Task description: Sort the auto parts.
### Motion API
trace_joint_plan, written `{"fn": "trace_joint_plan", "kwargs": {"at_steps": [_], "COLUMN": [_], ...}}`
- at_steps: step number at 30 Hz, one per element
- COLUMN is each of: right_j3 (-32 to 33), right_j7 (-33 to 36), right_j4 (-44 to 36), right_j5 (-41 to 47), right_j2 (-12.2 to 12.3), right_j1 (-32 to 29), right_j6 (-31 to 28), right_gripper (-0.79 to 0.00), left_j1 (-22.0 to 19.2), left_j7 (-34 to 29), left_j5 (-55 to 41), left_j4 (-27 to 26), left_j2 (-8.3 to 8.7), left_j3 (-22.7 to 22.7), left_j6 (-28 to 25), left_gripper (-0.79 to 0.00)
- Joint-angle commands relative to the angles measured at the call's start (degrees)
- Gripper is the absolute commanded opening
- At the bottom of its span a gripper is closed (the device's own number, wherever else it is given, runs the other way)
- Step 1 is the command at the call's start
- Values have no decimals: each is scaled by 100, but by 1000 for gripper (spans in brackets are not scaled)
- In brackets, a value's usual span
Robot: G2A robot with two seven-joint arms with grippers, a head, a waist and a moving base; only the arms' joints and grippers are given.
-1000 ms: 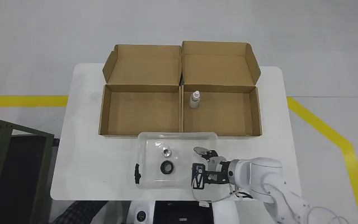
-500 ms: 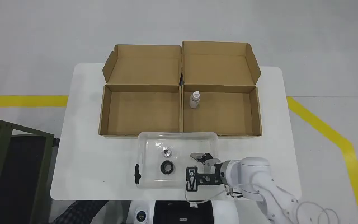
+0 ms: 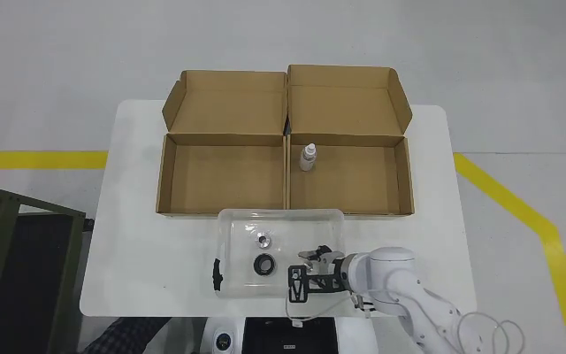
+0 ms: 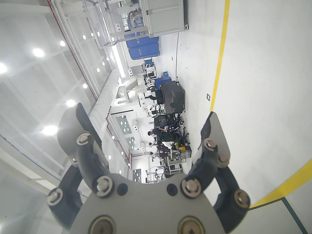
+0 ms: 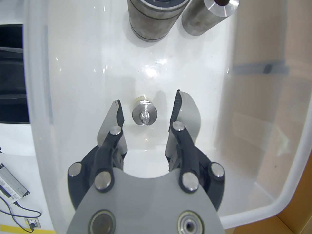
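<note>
Right gripper (image 5: 148, 102) is half open and empty. The little stud (image 5: 144, 115) stands upright in the bin (image 5: 36, 74), centred between its fingers and end-on to the wrist. Sleeve (image 5: 152, 13) and tube (image 5: 204, 15) sit well ahead, not blocking. Left gripper (image 4: 146, 113) is open too, holding nothing.

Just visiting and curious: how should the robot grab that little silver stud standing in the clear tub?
Probably by its round metal head, from straight above: the stud stands upright on the tub floor with space around it, and the open right gripper has a finger on either side.
</note>
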Motion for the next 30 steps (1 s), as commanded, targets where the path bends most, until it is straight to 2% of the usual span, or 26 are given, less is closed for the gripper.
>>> {"fn": "trace_joint_plan", "kwargs": {"at_steps": [1, 3, 4, 14, 30], "right_j3": [-33, -61, -71, -20, 650], "right_j7": [37, 63, 73, -211, -2022], "right_j4": [16, 15, 8, -202, -153], "right_j5": [22, 53, 70, 189, 1088], "right_j2": [2, 5, 7, 45, 147], "right_j1": [31, 52, 60, 89, -146], "right_j6": [0, -2, -1, 129, 361], "right_gripper": [-597, -757, -785, -785, -785], "left_j1": [0, 0, 0, 0, 0], "left_j7": [0, 0, 0, 0, 0], "left_j5": [0, 0, 0, 0, 0], "left_j4": [0, 0, 0, 0, 0], "left_j2": [0, 0, 0, 0, 0], "left_j3": [0, 0, 0, 0, 0], "left_j6": [0, 0, 0, 0, 0], "left_gripper": [0, 0, 0, 0, 0]}}
